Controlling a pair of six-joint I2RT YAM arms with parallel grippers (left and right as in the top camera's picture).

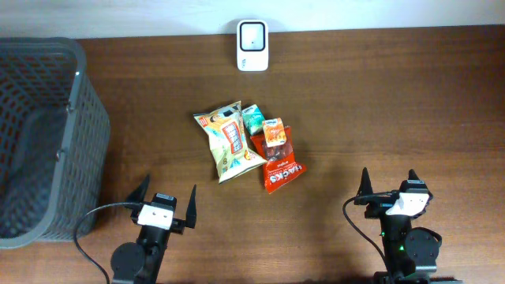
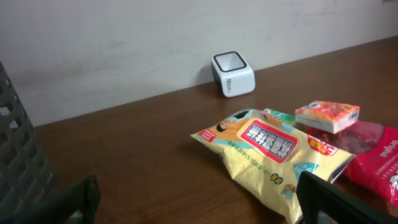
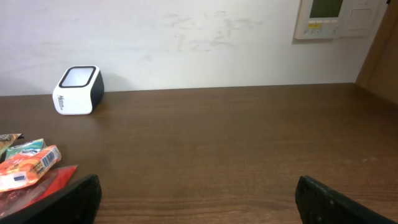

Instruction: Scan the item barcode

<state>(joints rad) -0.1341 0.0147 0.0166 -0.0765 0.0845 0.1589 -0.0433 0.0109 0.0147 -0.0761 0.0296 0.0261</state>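
Observation:
A white barcode scanner [image 1: 252, 45] [image 2: 233, 74] [image 3: 78, 90] stands at the table's far edge by the wall. Mid-table lies a heap of snacks: a yellow chip bag [image 1: 228, 141] [image 2: 270, 157], a red packet [image 1: 280, 164] [image 2: 378, 159], a small orange box [image 1: 274, 132] [image 2: 327, 116] [image 3: 28, 167] and a green packet [image 1: 252, 118]. My left gripper [image 1: 166, 197] [image 2: 199, 208] is open near the front edge, just short of the chip bag. My right gripper [image 1: 388, 183] [image 3: 198, 202] is open at the front right, with bare table between its fingers.
A dark mesh basket [image 1: 43, 134] [image 2: 22, 165] takes up the left side of the table. A wall panel [image 3: 333, 17] hangs behind the table at the right.

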